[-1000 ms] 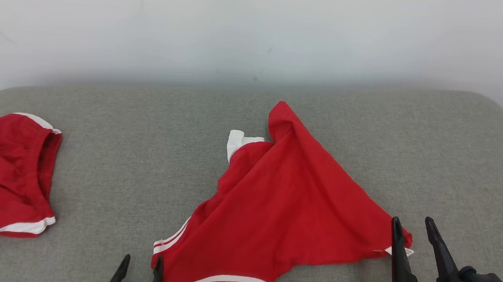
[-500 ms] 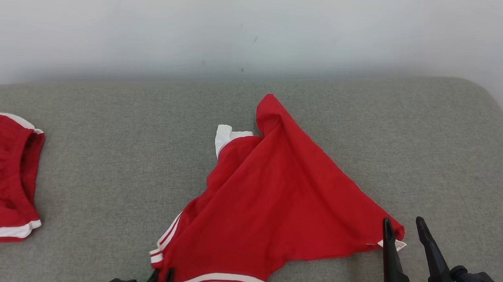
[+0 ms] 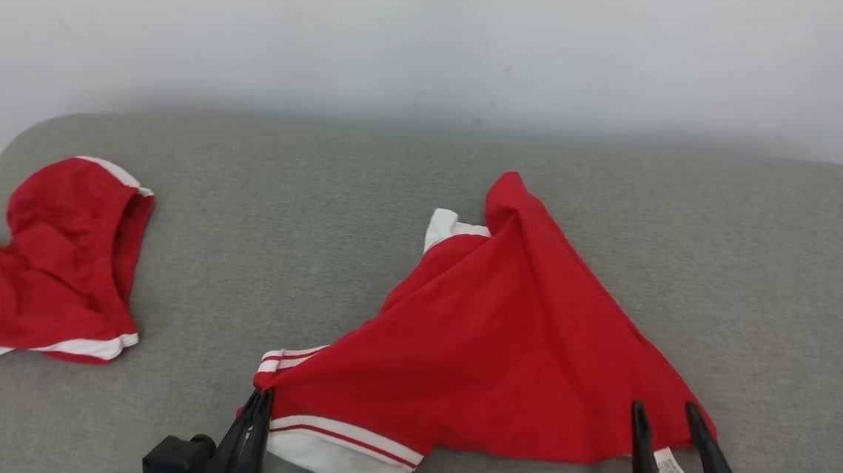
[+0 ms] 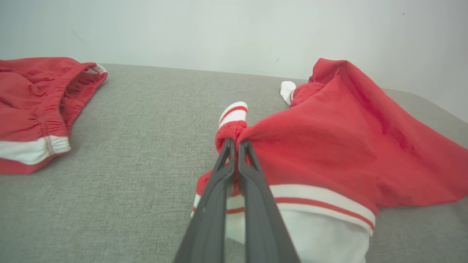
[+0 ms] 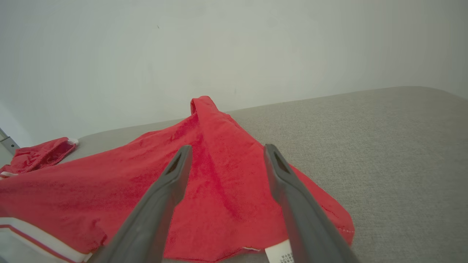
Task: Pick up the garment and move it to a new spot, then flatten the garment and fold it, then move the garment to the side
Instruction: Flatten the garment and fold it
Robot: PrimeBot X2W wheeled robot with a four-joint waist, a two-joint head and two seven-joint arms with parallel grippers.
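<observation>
Now pinching the red garment (image 3: 503, 346) at its striped corner with the left gripper (image 3: 260, 396), fingers clenched on bunched fabric, by the grey cushion's (image 3: 283, 197) near edge. Lying rumpled mid-cushion, peaked toward the far edge. Hovering with the right gripper (image 3: 663, 407) released, fingers spread over the corner bearing the white label (image 3: 670, 467), also by the near edge. Sharing the cushion with red shorts (image 3: 63, 263) at its left end, well apart.

1. The garment (image 3: 503, 346) lies on the cushion (image 3: 282, 219).
2. The shorts (image 3: 63, 263) lie well left of the garment.
3. The left pincer (image 3: 260, 394) is at the garment's near-left corner, the right pincer (image 3: 664, 407) at its near-right corner.
4. The wall (image 3: 435, 44) stands behind the garment.
</observation>
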